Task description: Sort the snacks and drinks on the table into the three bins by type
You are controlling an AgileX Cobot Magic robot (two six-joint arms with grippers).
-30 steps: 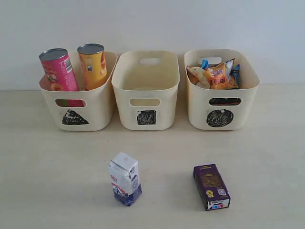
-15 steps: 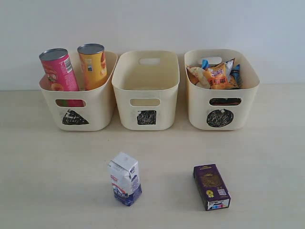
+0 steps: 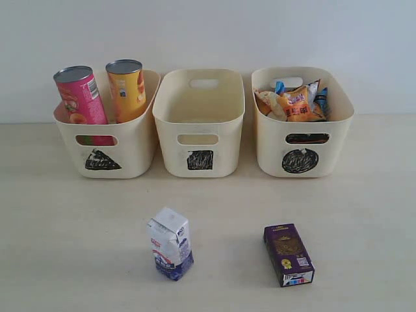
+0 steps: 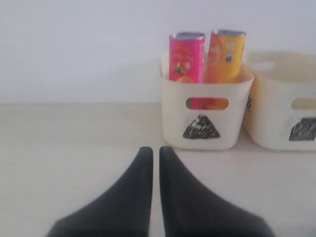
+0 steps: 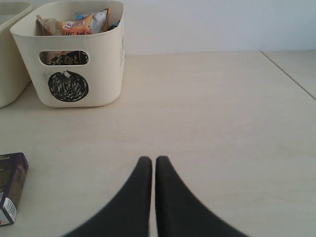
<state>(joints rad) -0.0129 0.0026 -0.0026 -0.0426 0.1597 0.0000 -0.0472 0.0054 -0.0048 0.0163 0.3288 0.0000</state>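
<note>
Three cream bins stand in a row at the back of the table. The triangle bin (image 3: 104,140) holds a pink chip tube (image 3: 79,96) and a yellow-orange chip tube (image 3: 127,88). The square bin (image 3: 199,140) shows nothing inside. Crinkly snack bags (image 3: 296,101) fill the circle bin (image 3: 303,143). In front, a white-and-blue carton (image 3: 170,244) stands upright and a dark purple carton (image 3: 288,254) lies flat. Neither arm appears in the exterior view. My left gripper (image 4: 155,150) is shut and empty, facing the triangle bin (image 4: 202,118). My right gripper (image 5: 149,160) is shut and empty, with the purple carton (image 5: 11,185) off to one side.
A pale wall rises behind the bins. In the right wrist view a seam or table edge (image 5: 289,74) runs diagonally beyond the circle bin (image 5: 74,79). Bare tabletop lies between the two cartons and around them.
</note>
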